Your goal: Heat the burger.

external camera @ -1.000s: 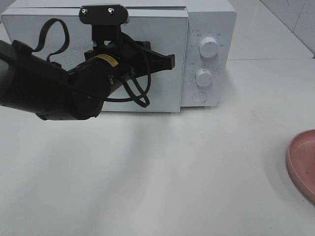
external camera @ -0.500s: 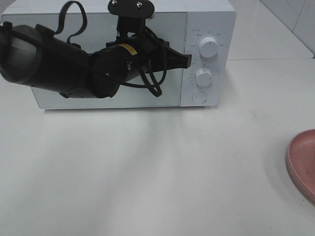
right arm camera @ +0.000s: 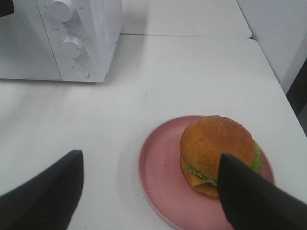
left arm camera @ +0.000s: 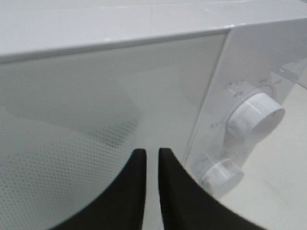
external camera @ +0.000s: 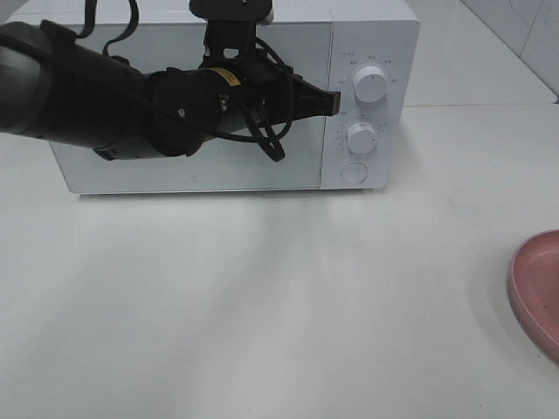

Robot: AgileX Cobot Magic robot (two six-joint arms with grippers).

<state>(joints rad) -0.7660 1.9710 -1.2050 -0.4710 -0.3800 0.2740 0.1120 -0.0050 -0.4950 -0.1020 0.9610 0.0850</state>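
1. Black left gripper (external camera: 330, 102), fingers a narrow slit apart and holding nothing, points at the right edge of the one microwave (external camera: 371, 35) door.
2. Right gripper (right arm camera: 148, 191) is spread wide and empty above the burger (right arm camera: 218, 154).
3. One glossy burger sits on one round pink plate (right arm camera: 158, 177).
4. Two round knobs and one button; bare white table (external camera: 262, 305) between.

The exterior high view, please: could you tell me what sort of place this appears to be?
Probably a mock kitchen counter set up for robot trials: a white microwave stands on a plain white table, a burger waits on a pink plate, and tiled wall shows behind.
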